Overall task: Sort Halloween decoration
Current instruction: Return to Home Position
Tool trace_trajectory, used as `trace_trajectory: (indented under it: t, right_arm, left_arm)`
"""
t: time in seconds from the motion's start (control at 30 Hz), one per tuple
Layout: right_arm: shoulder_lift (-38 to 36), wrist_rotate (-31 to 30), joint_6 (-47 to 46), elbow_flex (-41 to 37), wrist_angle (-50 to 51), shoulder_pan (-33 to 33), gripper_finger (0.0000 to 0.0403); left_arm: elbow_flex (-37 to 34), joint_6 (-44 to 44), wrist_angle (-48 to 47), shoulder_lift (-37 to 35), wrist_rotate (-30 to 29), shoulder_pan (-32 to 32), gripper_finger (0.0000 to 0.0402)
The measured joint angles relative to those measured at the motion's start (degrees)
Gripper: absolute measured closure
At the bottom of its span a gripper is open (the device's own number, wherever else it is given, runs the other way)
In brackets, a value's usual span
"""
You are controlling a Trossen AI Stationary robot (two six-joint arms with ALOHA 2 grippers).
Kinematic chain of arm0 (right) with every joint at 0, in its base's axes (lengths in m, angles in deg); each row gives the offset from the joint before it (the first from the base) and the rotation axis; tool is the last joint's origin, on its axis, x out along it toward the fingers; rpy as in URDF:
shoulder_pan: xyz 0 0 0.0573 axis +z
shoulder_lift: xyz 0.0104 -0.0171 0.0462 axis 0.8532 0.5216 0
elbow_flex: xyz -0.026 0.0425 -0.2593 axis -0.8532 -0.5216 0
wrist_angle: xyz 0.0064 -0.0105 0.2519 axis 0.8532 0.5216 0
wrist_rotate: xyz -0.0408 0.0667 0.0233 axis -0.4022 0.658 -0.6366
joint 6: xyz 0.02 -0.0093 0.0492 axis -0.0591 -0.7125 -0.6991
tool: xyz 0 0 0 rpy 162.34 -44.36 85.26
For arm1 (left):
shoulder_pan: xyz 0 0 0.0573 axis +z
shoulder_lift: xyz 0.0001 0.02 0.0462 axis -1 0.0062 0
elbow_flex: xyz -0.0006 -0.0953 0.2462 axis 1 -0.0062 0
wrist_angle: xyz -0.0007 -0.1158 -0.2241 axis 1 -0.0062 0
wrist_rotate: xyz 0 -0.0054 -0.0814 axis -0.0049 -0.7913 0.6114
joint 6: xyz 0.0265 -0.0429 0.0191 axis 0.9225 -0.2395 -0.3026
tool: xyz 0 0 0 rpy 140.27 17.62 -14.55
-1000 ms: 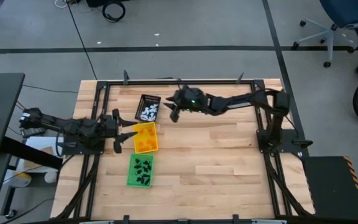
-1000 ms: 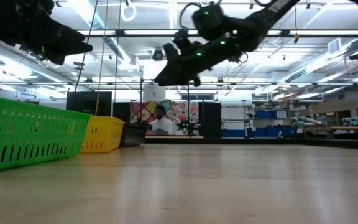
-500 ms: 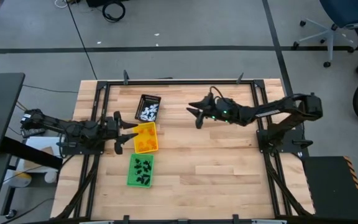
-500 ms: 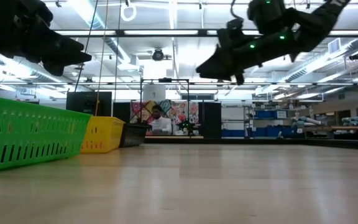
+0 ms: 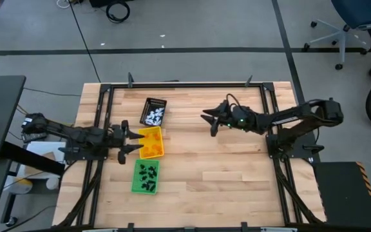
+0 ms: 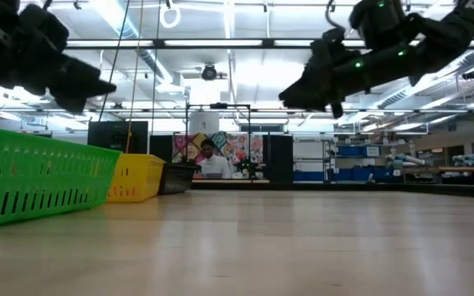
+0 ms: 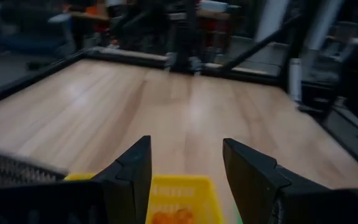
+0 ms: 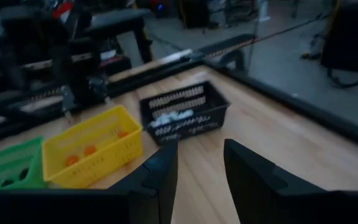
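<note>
High view: Halloween decoration point(image 5: 149, 171) lies in trays point(image 5: 161, 143) just beside left tool point(image 5: 134, 141).

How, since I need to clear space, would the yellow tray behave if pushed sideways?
The yellow tray probably slides easily on the smooth wooden table. Likely light: thin slotted walls, small orange trinkets inside. Low and wide, so tipping seems unlikely.

black tray point(image 5: 154, 101), yellow tray point(image 5: 151, 132), green tray point(image 5: 136, 188) on table point(image 5: 224, 167)
</note>
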Motion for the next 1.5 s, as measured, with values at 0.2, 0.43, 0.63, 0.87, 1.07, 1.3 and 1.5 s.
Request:
trace_trajectory:
  t: [0.2,0.43,0.63,0.87,1.07,1.3,1.5]
  right_arm:
    - [-8.26,-5.36,-0.92,-5.90,-0.40,-0.05,0.0269]
    - [-14.57,-4.92,-3.34,-12.97,-5.28,-0.56,0.0269]
    - [-15.05,-4.75,-3.88,-18.42,-14.06,-0.56,0.0269]
    - [-15.05,-3.83,-4.31,-21.86,-19.33,-0.56,0.0269]
    - [-15.05,-3.26,-8.14,-23.63,-19.67,-0.47,0.0269]
    - [-15.09,-3.18,-11.12,-26.44,-21.93,0.10,0.0269]
    - [-18.23,-10.51,-9.11,-27.67,-23.76,-1.10,0.0279]
  left_arm:
    - [1.10,5.36,-0.15,-1.63,2.14,-1.26,0.0231]
    - [-0.87,8.33,2.06,-3.59,1.65,-1.27,0.0231]
    - [-0.87,9.31,0.64,-3.66,1.58,-1.27,0.0231]
    - [-0.87,8.28,0.67,-3.61,1.58,-1.20,0.0231]
    - [-0.89,7.27,0.66,-3.61,1.58,-1.20,0.0230]
    - [-0.91,7.92,0.68,-3.61,1.58,-1.20,0.0230]
    - [-0.91,7.90,0.68,-3.58,1.58,-1.20,0.0230]
